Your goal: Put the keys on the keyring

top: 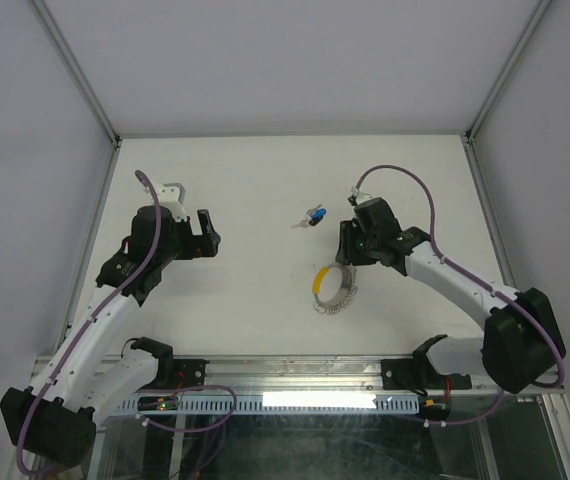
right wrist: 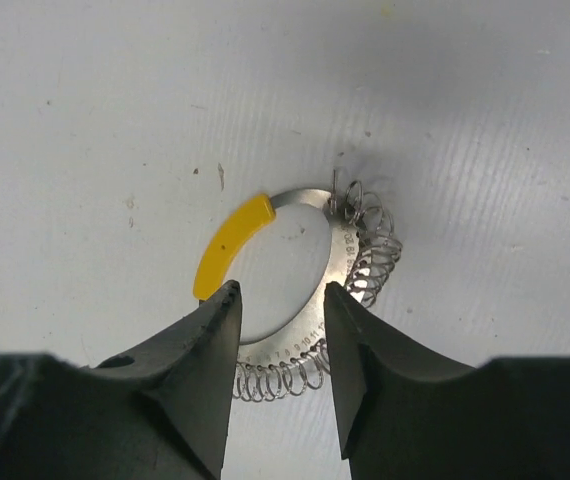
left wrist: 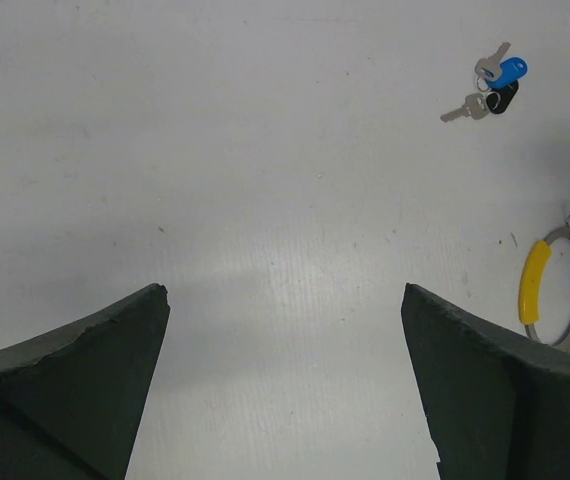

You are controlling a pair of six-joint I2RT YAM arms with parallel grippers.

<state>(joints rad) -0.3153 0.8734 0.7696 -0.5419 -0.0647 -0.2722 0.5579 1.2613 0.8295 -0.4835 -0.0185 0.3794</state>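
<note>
The keys (top: 312,216) lie in a small bunch on the white table, one with a blue head, also in the left wrist view (left wrist: 493,88). The keyring (top: 335,287) lies flat nearer the arms: a silver band wound with wire coil, with a yellow segment on its left (right wrist: 230,245). My right gripper (top: 348,257) hovers just over the ring, jaws (right wrist: 280,295) parted, with the ring's hole and band showing between them; nothing is clamped. My left gripper (top: 195,215) stands wide open over bare table (left wrist: 285,295), far left of the keys, and the keyring (left wrist: 533,280) sits at the right edge of its view.
Grey enclosure walls (top: 25,120) with metal frame posts border the table on the left, right and back. A metal rail with cabling (top: 295,372) runs along the near edge between the arm bases.
</note>
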